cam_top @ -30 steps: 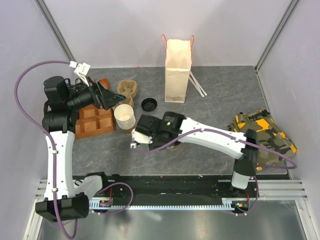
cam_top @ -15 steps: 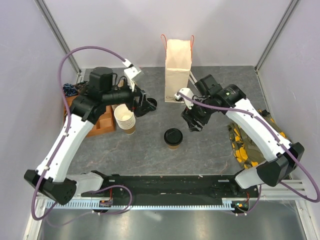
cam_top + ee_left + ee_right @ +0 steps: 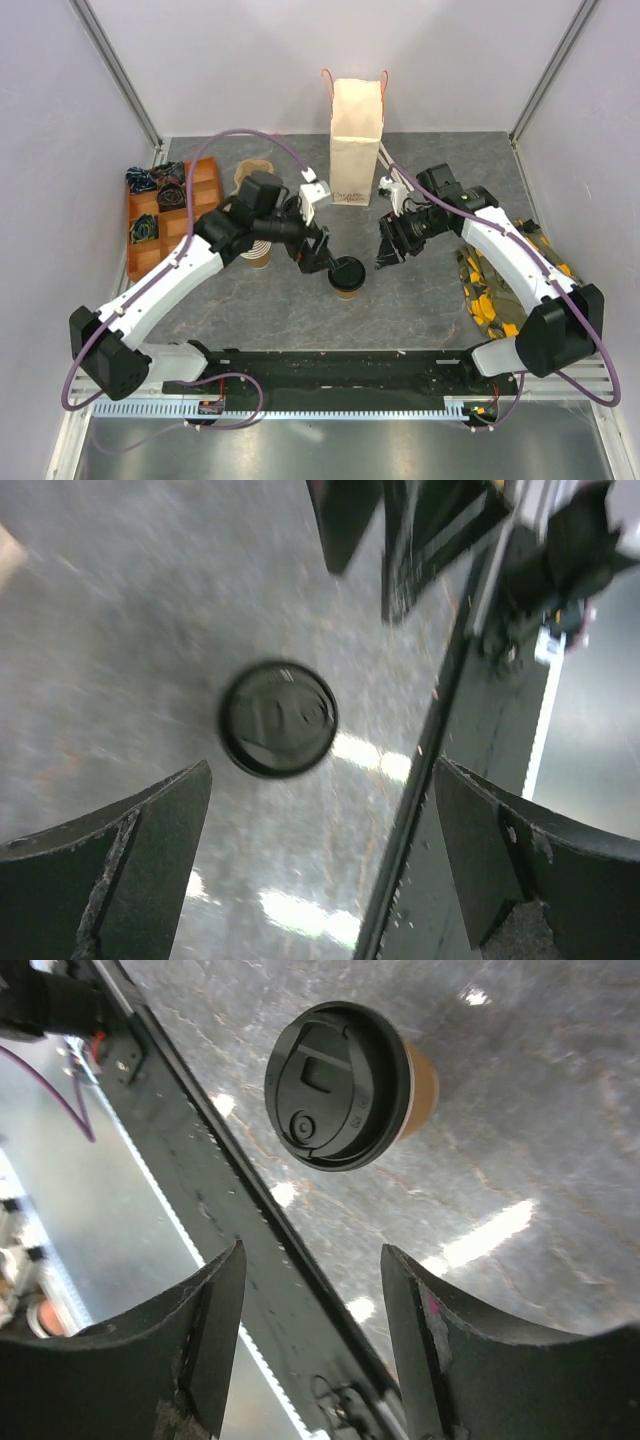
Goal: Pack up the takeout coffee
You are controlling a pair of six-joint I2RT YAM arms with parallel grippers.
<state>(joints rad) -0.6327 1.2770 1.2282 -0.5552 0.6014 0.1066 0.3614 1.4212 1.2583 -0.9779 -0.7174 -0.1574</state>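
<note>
The takeout coffee (image 3: 347,276), a tan paper cup with a black lid, stands upright on the grey tabletop in front of the paper bag (image 3: 356,140). My left gripper (image 3: 322,257) is open just to its left and slightly above; in the left wrist view the lid (image 3: 278,718) shows ahead of the wide-apart fingers (image 3: 110,875), blurred. My right gripper (image 3: 388,246) hovers open to the cup's right. From the right wrist camera the coffee (image 3: 345,1085) lies beyond the gripper (image 3: 310,1345), and nothing is between the fingers (image 3: 205,1360).
An orange compartment tray (image 3: 203,178) with dark wrapped items sits at the back left. A stack of lidless cups (image 3: 259,256) is partly under the left arm. A cardboard cup holder (image 3: 254,172) is behind it, and a camouflage cloth (image 3: 492,290) at the right.
The left arm swung from over the tray, past the cup stack, to beside the coffee. The right arm drew off the coffee to its right and has stayed there, jaws narrowing slightly.
</note>
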